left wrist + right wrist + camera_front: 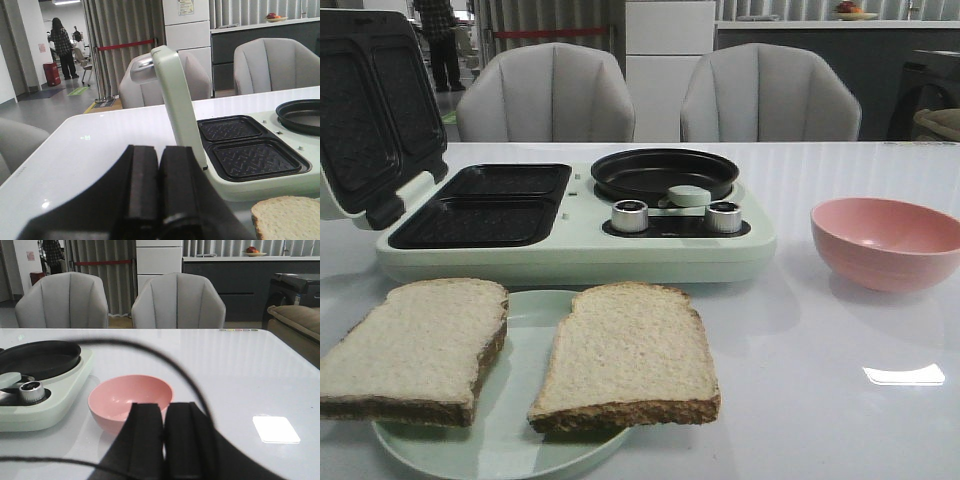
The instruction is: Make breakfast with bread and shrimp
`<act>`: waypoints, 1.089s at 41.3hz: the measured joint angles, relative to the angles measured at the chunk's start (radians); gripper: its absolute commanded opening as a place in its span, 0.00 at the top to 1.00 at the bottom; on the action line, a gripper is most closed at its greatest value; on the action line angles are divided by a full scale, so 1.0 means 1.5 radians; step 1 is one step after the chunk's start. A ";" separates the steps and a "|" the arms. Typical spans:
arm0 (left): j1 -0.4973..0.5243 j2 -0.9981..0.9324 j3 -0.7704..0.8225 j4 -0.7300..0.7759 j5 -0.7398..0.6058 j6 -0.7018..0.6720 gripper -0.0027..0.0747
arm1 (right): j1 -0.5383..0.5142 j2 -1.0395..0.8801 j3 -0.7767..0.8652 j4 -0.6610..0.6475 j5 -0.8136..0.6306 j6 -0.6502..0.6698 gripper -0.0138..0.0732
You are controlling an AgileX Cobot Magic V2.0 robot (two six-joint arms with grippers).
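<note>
Item: bread, two slices flat, side by side on a pale green plate at the near desk edge, within my easy reach. Shrimp: none seen.

At 12 o'clock of the plate: breakfast maker, lid raised, grill wells bared for loading.

At 2 o'clock: pink bowl, empty.

My left hand and right hand: fingers pressed together, gripping nothing, parked low.
</note>
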 measured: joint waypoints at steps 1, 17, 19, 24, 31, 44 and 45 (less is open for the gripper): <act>0.000 0.000 0.000 0.000 0.000 0.000 0.84 | 0.000 0.000 0.000 0.000 0.000 0.000 0.64; 0.000 0.000 0.000 0.000 0.000 0.000 0.84 | 0.000 0.000 0.000 0.000 0.000 0.000 0.64; 0.000 0.000 0.000 0.000 0.000 0.000 0.84 | 0.000 0.000 0.000 0.000 0.000 0.000 0.64; 0.000 0.000 0.000 0.000 0.000 0.000 0.84 | 0.000 0.000 0.000 0.000 0.000 0.000 0.64; 0.000 0.000 0.000 0.000 -0.017 0.000 0.84 | 0.000 0.000 0.002 0.000 -0.036 0.000 0.64; 0.000 0.000 -0.035 -0.040 -0.065 0.000 0.84 | 0.000 0.000 -0.093 0.000 0.007 0.000 0.64; 0.000 0.000 -0.046 -0.040 -0.057 0.000 0.84 | 0.000 0.000 -0.111 0.000 0.019 0.000 0.64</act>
